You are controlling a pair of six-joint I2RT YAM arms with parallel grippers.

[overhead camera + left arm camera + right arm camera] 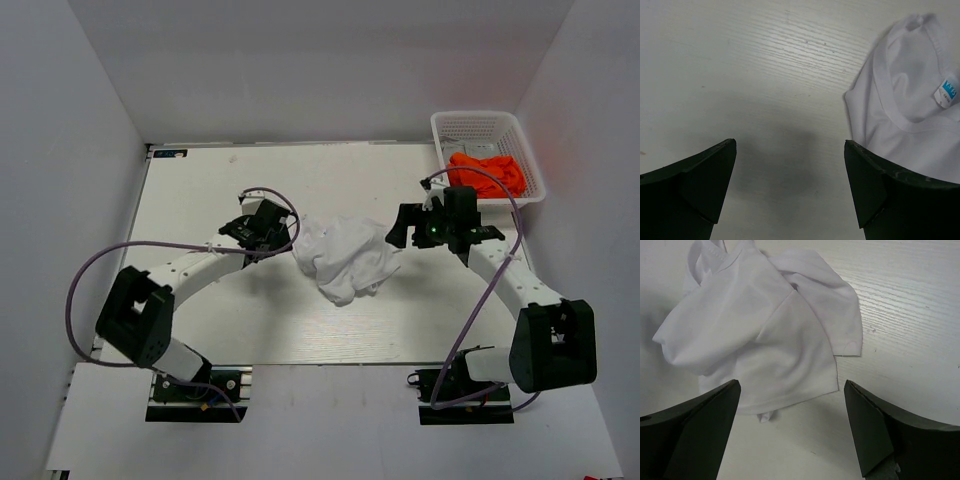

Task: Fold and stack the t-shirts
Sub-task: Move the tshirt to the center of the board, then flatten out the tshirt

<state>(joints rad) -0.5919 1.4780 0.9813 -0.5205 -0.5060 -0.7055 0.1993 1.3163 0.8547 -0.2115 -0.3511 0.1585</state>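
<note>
- Hovering wide open, our left gripper (790, 150) holds nothing. Its jaws spread over bare table (765, 60), and the collar of the white t-shirt (905, 120) is just beside one finger.
- Our right gripper (792, 387) is likewise fully spread and empty, higher up beside the shirt's right edge.
- We see the white t-shirt in a bunched heap mid-table between both grippers, neck label (946, 92) showing.
- The orange t-shirt (487, 172) lies wadded in the basket (480, 118) at the far right corner, close beside the right arm.
- We judge the step in hand to be flattening the white shirt before any fold.
- To do it well, we would:
  - pinch a single layer at the collar or shoulder on the left and at the sleeve hem on the right;
  - avoid grabbing stacked folds;
  - pull the two sides apart evenly, low to the table, so the cloth spreads instead of twisting.
- We count two grippers, two t-shirts (one white, one orange), one basket and one table.
</note>
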